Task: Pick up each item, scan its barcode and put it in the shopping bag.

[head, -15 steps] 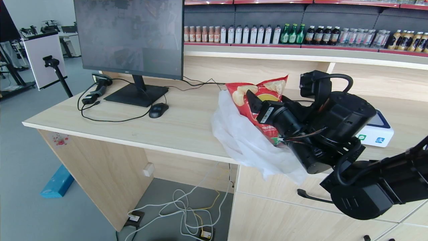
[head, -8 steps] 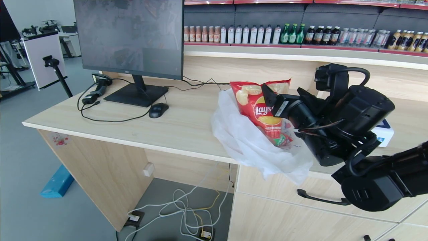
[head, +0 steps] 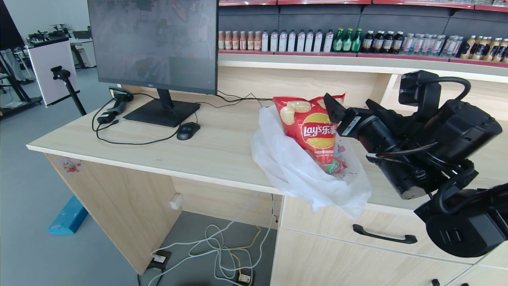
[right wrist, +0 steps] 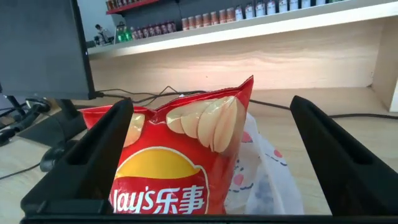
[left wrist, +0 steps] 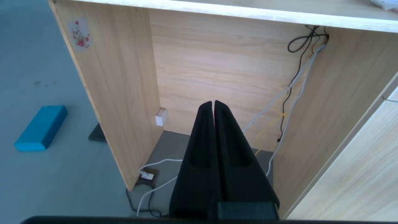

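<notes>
The crisp packet [head: 311, 131] stands upright inside the white shopping bag [head: 291, 174] at the tabletop [head: 190, 153] edge, so this item looks bagged. The right gripper [head: 348, 104] is just beside it, jaws wide apart and empty. The left gripper [left wrist: 213, 109] hangs low, jaws together. Whether more items remain, I cannot tell.

- right arm [head: 448, 135]: glossy black, bulky rounded joints; black cable [head: 444, 78] looped over the wrist; thin wires [head: 397, 151] alongside
- white sticker [head: 351, 125] behind the right gripper [right wrist: 211, 118]; its fingers [right wrist: 336, 155] flat, black
- left gripper [left wrist: 213, 112]: matte black, tapered
</notes>
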Motion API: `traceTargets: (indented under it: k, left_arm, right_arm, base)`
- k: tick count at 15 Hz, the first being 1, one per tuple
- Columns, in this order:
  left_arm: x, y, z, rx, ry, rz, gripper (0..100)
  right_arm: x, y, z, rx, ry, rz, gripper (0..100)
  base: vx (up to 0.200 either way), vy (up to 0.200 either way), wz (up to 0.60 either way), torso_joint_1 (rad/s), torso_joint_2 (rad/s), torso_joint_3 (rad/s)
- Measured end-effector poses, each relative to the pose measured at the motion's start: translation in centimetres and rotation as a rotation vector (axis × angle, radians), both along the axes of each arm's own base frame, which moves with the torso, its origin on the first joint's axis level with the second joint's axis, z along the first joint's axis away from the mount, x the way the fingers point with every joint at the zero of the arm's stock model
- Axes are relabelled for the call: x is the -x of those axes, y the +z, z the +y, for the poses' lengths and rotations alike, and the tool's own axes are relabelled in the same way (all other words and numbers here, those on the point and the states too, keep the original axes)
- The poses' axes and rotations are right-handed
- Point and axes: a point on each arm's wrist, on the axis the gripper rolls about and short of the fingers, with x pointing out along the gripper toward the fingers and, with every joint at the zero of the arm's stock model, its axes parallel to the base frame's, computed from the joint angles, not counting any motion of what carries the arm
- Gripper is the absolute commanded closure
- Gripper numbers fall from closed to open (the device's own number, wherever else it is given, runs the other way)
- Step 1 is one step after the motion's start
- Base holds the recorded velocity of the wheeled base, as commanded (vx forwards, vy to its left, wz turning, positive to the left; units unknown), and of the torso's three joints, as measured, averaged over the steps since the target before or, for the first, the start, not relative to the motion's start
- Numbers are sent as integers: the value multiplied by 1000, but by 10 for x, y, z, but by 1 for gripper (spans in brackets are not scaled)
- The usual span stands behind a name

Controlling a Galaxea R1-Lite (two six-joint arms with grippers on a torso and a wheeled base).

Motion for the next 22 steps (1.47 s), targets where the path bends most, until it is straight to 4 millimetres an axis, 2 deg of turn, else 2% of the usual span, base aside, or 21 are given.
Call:
traceTargets:
  k: [8,17,22]
  left_arm:
    - [0,0,0,1,0,0,100]
    - [0,0,0,9,0,0,100]
    - [0,0,0,32,0,0,100]
  right_arm:
    - [-3,-4,-21,14,2,2,0]
    - [1,-17,-32,77,26,24,0]
    - [9,-21,-27,150,31,23,0]
  base:
    - [0,0,0,0,0,0]
    - [0,0,-600,3,2,3]
    - [0,0,0,0,0,0]
